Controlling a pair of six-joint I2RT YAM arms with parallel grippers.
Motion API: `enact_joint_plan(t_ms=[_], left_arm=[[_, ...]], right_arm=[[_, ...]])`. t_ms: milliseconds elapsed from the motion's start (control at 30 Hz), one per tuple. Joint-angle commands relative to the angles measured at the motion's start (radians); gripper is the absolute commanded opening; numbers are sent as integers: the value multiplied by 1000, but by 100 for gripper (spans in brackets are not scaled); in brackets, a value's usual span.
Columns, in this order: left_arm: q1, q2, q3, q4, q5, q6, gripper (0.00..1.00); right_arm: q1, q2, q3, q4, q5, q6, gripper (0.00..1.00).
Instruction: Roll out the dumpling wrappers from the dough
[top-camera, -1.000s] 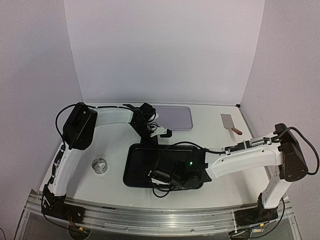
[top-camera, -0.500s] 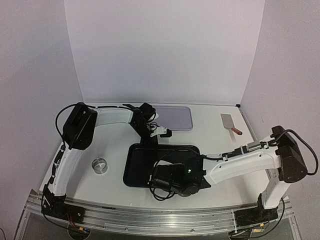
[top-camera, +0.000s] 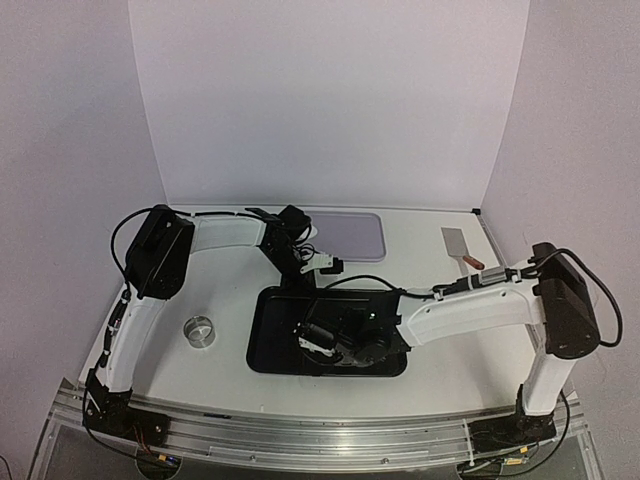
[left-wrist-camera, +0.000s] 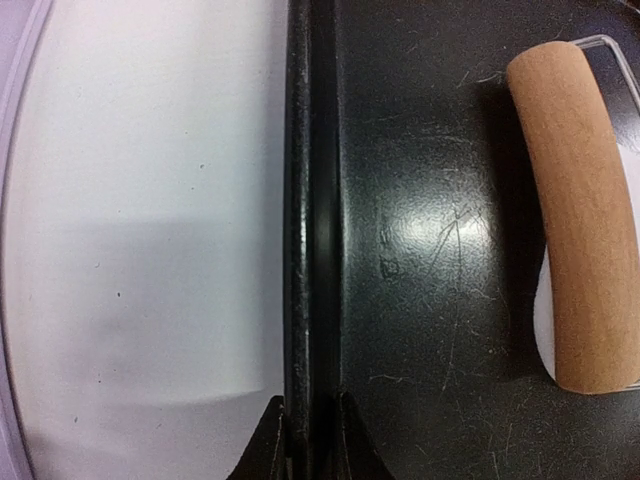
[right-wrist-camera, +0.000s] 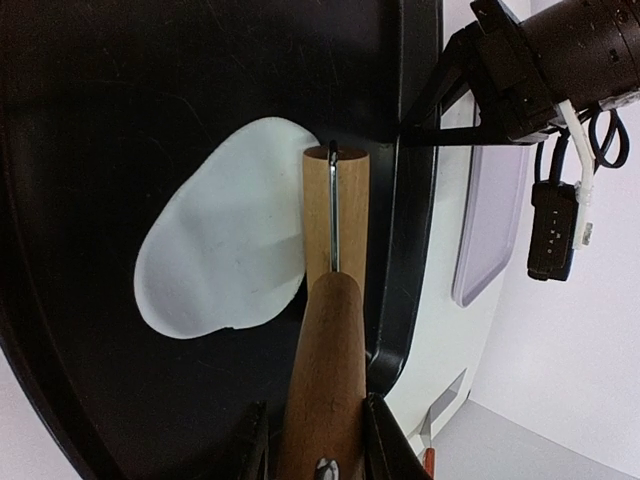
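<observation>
We see the left hand (left-wrist-camera: 308, 445) clamped on the rim of the black tray (left-wrist-camera: 300, 200). The right hand (right-wrist-camera: 320, 440) grips a wooden rolling pin (right-wrist-camera: 335, 210) at the edge of a thin irregular white dough sheet (right-wrist-camera: 215, 260) inside it. Flattening looks underway; no round wrappers appear yet.

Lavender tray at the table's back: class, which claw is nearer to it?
Left. The left claw pinches the black tray's far rim, just before the lavender tray; the right claw holds the roller over the black tray, nearer the robot.
</observation>
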Motion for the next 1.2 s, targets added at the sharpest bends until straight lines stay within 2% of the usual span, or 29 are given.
enact_joint_plan(t_ms=[0, 100, 200, 367, 467, 733, 867, 1067, 1167], left_arm=[[9, 32, -20, 17, -132, 27, 0], [8, 34, -26, 17, -130, 27, 0], [9, 35, -28, 17, -130, 27, 0], [10, 34, -23, 15, -133, 28, 0], [9, 32, -22, 15, -136, 29, 0], [9, 34, -27, 21, -129, 22, 0], [11, 34, -33, 20, -127, 25, 0], [11, 32, -31, 19, -129, 22, 0], [11, 31, -30, 19, -131, 23, 0]], right_arm=[[121, 21, -92, -198, -307, 47, 0], [166, -5, -97, -241, -327, 98, 0], [162, 3, -118, -245, -316, 47, 0], [31, 58, -102, -179, -321, -77, 0], [7, 73, -91, -163, -320, -118, 0], [165, -12, -153, -224, -356, 50, 0], [184, -21, -162, -245, -342, 31, 0], [48, 45, -72, -172, -302, -85, 0], [18, 65, -28, -150, -296, -96, 0]])
